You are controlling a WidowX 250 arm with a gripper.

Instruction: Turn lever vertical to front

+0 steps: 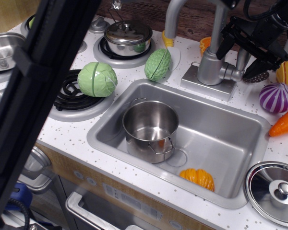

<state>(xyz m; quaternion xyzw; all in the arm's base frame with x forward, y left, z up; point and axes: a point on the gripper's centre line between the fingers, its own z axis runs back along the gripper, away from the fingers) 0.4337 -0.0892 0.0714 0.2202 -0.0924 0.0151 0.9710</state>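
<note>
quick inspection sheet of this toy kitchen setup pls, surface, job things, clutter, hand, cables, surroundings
surface: white speckled counter with a grey sink set in it and burners at left.
job's things: lever stands upright beside the faucet body, joined by a short knuckle.
clutter: steel pot and orange toy in the sink; green cabbage on a burner; second green vegetable behind the sink; lidded pot on the back burner; loose lid, carrot and purple onion at right.
hand: hand, black, open, straddling the lever's upper part; contact cannot be told.
cables: black cable above the hand.
surroundings: dark blurred bar across the left foreground; oven front below.
</note>
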